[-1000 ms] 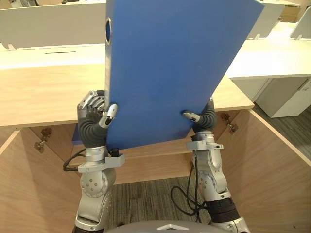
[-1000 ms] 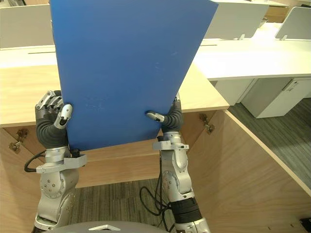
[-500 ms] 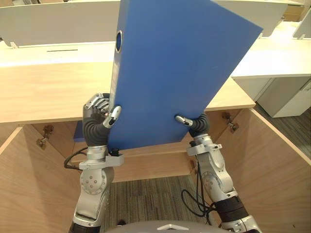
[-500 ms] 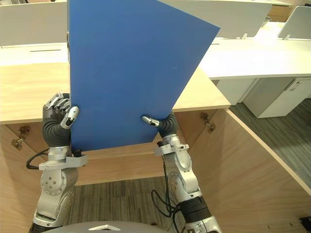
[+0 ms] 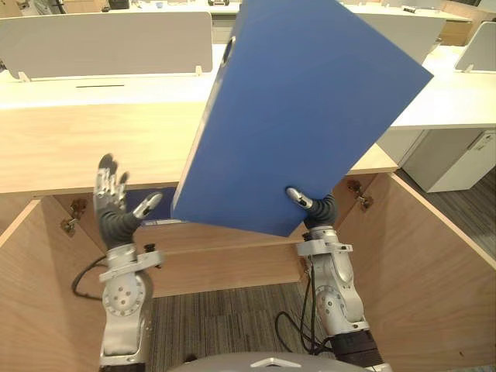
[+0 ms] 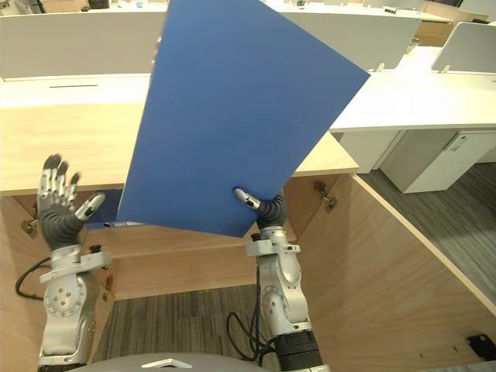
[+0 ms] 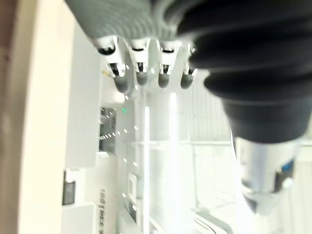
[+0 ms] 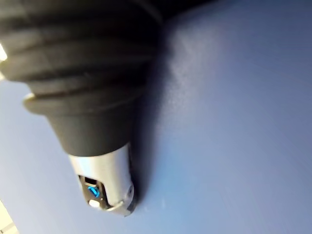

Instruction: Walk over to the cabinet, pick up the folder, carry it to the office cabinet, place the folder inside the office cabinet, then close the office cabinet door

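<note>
Left eye view: I've got the blue folder point(image 5: 302, 116) up in front of the open office cabinet point(image 5: 77, 147). It's tilted, its lower edge pinched by my right hand point(image 5: 301, 200), thumb clamped on the front face, fingers behind it. My left hand point(image 5: 111, 198) is flat open, fingers spread, apart from the folder on its left side.

By my read we're at the placing step: folder carried over, not yet inside. Next I'd need to lower it and feed it under the cabinet top onto the shelf point(image 5: 232, 240). That's one-handed, so watch it doesn't swing on that single grip.

Count: one folder in hand and one more blue folder-like thing point(image 6: 115, 208) lying at the shelf's left end. Two doors, the left door point(image 5: 39, 294) and the right door point(image 5: 434, 263), both wide open.
</note>
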Controlling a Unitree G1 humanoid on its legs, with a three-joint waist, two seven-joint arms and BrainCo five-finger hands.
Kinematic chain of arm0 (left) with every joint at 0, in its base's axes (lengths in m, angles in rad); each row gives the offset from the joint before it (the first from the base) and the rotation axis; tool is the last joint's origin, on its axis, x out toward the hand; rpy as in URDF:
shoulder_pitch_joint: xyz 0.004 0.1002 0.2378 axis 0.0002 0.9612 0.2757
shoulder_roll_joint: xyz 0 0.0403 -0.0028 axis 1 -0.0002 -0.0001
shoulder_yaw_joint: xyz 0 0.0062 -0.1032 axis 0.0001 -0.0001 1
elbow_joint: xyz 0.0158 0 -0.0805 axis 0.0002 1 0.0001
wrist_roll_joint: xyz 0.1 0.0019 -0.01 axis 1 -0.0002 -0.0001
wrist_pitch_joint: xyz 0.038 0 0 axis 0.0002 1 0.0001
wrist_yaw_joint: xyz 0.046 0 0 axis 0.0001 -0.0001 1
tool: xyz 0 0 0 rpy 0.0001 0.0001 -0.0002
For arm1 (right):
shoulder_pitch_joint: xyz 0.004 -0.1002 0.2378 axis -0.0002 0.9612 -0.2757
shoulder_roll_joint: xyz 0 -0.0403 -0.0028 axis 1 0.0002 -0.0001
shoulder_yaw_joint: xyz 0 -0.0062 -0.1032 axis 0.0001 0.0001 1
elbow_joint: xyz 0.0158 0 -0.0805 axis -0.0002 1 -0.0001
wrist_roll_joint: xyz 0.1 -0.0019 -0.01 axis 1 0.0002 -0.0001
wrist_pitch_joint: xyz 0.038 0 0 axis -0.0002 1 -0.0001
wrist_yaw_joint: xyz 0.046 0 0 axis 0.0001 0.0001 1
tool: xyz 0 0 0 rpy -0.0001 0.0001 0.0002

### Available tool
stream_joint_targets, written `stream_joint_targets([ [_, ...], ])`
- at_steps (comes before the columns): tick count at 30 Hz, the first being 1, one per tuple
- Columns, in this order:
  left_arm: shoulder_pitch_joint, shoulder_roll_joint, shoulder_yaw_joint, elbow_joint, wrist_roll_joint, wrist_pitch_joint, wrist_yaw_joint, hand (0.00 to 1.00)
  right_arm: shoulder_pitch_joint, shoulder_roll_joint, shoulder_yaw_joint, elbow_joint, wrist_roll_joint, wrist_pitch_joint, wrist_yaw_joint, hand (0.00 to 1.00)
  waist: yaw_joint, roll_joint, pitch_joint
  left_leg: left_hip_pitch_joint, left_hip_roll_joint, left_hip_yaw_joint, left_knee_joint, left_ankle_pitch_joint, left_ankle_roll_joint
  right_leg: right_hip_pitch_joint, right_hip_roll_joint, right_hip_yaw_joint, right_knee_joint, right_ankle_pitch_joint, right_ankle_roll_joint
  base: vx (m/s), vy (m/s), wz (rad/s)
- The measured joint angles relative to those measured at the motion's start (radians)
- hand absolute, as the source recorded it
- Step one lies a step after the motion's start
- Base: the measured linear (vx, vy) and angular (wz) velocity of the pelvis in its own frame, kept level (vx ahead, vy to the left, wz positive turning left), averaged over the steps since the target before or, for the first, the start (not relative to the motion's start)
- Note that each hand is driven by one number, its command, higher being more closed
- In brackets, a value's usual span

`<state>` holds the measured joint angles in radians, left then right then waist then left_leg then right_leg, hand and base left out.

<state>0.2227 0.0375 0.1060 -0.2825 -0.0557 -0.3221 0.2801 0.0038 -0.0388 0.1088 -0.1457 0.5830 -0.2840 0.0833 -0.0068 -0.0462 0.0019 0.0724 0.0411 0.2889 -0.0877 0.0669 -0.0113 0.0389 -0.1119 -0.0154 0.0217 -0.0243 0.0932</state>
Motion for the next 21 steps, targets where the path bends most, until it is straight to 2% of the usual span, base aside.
stream_joint_targets([
  [2,0.026,-0.011,0.052,0.038,-0.005,0.02,0.006,0.0,0.006,0.003,-0.03,-0.012,-0.001,0.0,-0.007,1.0,0.002,0.0,0.0,-0.004,-0.001,-0.007,0.0,0.0,0.0,0.0,-0.001,-0.004,-0.001,0.001,-0.002,0.01,0.01,0.09],
  [8,0.075,-0.04,0.112,0.133,-0.059,0.057,-0.006,0.0,0.033,0.022,-0.057,-0.075,-0.047,0.001,-0.029,1.0,0.007,0.005,-0.003,-0.01,-0.001,-0.014,0.0,0.003,0.004,0.001,-0.001,-0.016,-0.007,0.004,0.003,0.02,0.0,0.04],
  [12,0.088,-0.048,0.132,0.276,-0.08,0.1,-0.048,0.0,0.033,0.03,-0.068,-0.074,-0.086,0.007,-0.042,1.0,0.007,0.005,-0.003,-0.013,-0.001,-0.016,0.0,0.003,0.004,0.001,-0.001,-0.02,-0.01,0.004,0.004,0.0,0.0,0.0],
  [17,0.073,-0.045,0.174,0.598,-0.056,0.159,-0.093,0.0,0.033,0.027,-0.05,-0.074,-0.119,0.008,-0.043,1.0,0.006,0.006,-0.003,-0.015,0.0,-0.015,0.0,-0.003,-0.003,-0.001,0.0,-0.019,-0.011,-0.001,-0.002,0.0,0.0,0.0],
  [21,0.05,0.004,0.195,0.916,-0.016,0.195,-0.108,0.0,0.033,0.0,-0.006,-0.074,-0.157,0.008,-0.049,1.0,0.005,0.006,-0.004,-0.019,0.007,-0.011,0.0,-0.008,-0.011,-0.006,0.004,-0.01,-0.014,0.0,-0.004,0.0,-0.003,-0.02],
])
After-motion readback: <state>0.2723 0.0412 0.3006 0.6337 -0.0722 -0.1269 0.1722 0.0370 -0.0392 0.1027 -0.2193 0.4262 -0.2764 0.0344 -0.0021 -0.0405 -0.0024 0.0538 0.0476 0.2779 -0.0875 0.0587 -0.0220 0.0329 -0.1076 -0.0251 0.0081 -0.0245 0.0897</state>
